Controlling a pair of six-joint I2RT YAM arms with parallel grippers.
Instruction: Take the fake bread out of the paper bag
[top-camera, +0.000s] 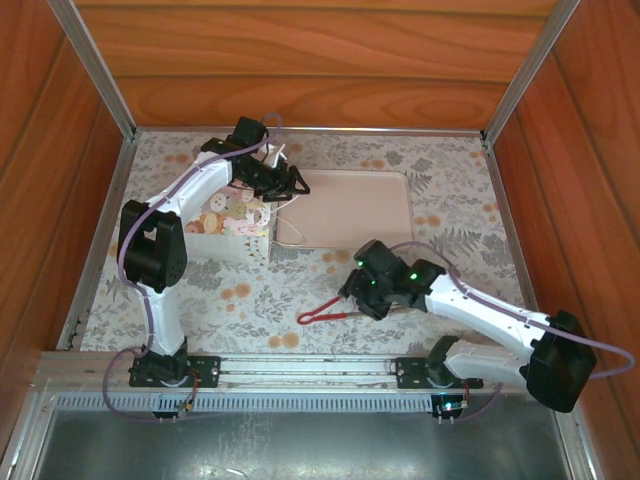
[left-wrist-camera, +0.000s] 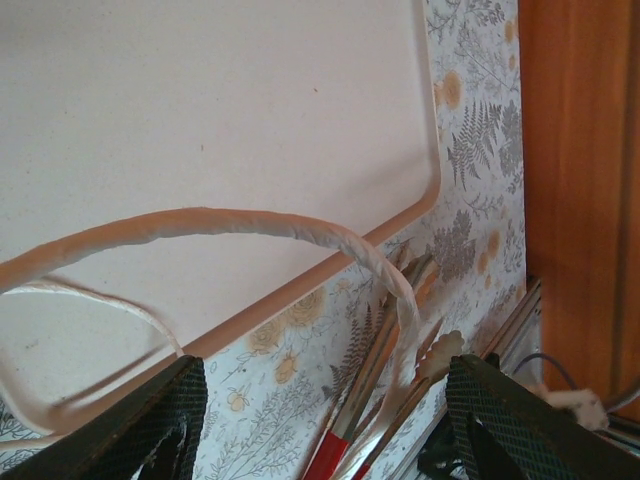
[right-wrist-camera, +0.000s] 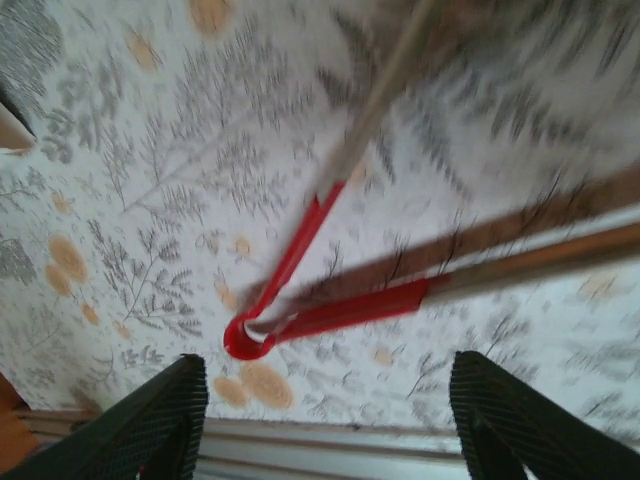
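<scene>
Left pincer (left-wrist-camera: 322, 425) astride paper bag (top-camera: 233, 226) handle (left-wrist-camera: 250, 222)

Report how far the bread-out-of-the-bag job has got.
Done: nothing yet; the tray lies bare, with no bread on it. In hand: the left gripper, jaws open, sits at the cord handle of the paper bag; the right gripper hangs open over the red-handled tongs on the table. Left: getting a grip on bag or tongs, then taking out every piece.
</scene>
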